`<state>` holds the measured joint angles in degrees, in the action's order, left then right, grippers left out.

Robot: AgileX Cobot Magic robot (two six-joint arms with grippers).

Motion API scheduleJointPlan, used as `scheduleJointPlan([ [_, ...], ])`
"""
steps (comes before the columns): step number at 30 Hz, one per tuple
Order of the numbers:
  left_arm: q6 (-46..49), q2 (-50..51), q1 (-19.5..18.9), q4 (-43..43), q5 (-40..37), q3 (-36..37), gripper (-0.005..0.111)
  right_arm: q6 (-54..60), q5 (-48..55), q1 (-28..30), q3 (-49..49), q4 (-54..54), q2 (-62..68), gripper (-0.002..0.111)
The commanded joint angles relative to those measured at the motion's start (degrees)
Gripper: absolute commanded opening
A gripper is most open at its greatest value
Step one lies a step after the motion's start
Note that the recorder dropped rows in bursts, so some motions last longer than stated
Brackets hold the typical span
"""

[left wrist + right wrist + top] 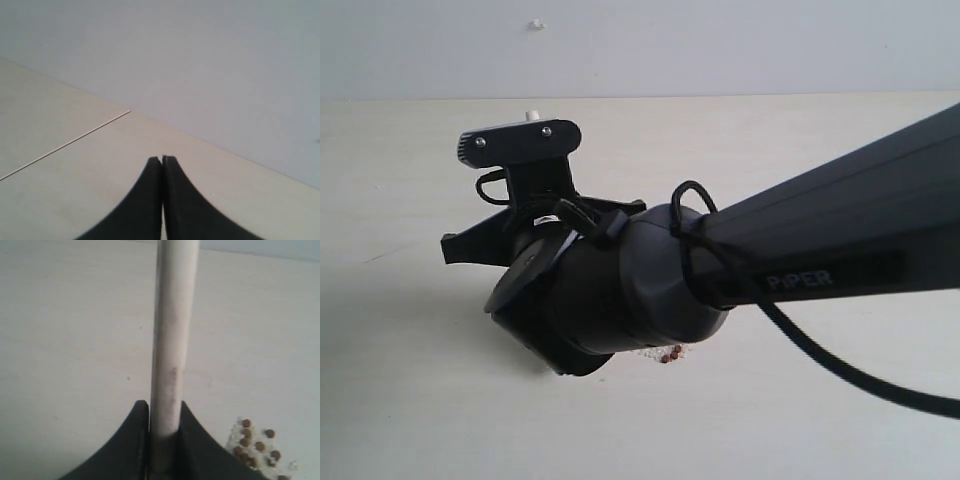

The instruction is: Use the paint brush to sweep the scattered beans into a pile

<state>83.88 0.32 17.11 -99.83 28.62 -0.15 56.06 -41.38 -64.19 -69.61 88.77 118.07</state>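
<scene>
The paint brush shows only as its pale wooden handle (172,330), running away from the camera in the right wrist view. My right gripper (165,407) is shut on that handle, a black finger pressed against each side. The metal band and bristles are out of view. A small cluster of reddish-brown beans (255,442) with whitish crumbs lies on the table just beside the gripper. In the exterior view a few beans (670,353) peek out under the right arm (800,260). My left gripper (162,159) is shut on nothing, above bare table.
The right arm's wrist and camera mount (520,140) fill the middle of the exterior view and hide part of the pale table (410,400). A thin seam (65,145) crosses the tabletop near the left gripper. A grey wall (225,60) stands behind.
</scene>
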Motion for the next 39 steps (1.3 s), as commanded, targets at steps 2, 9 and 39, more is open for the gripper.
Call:
scheduleJointPlan([
  [2, -0.2, -0.3, 0.2, -0.1, 0.1, 0.1, 0.0, 5.1, -7.6, -0.1, 0.3, 0.0, -0.5, 0.0],
  [9, -0.2, -0.3, 0.2, -0.1, 0.1, 0.1, 0.0, 5.7, -9.6, -0.5, 0.3, -3.2, -1.0, 0.0],
  [39, -0.2, -0.3, 0.2, -0.1, 0.1, 0.1, 0.0, -72.3, -10.1, 10.7, 33.8, -98.1, -15.7, 0.0],
])
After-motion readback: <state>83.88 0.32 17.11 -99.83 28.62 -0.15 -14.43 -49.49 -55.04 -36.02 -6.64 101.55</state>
